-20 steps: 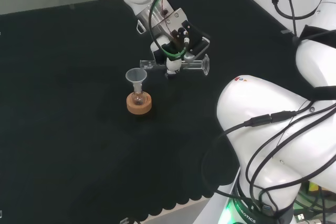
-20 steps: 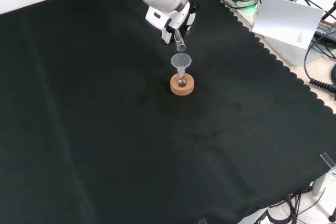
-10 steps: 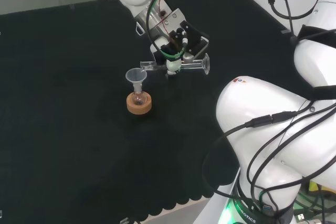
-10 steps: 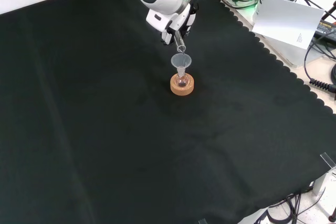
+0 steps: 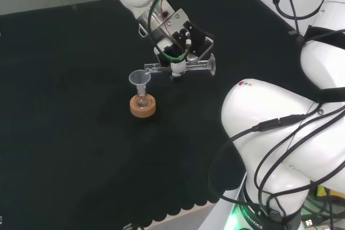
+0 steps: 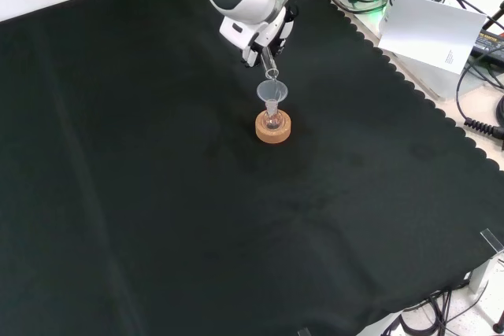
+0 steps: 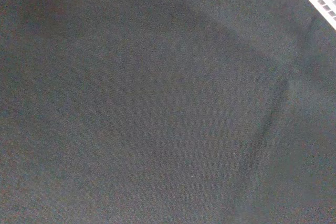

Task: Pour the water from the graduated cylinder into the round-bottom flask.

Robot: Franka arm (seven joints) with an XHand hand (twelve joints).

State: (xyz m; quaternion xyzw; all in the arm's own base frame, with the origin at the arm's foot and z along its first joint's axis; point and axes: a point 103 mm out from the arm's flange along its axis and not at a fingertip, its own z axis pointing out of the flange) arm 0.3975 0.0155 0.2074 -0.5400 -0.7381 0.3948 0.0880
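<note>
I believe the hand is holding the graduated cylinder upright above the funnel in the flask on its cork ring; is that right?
Not quite: the head view shows the hand holding the graduated cylinder tipped almost level, not upright, its mouth at the rim of the funnel. The rest holds: the funnel sits in the flask on its cork ring.
</note>
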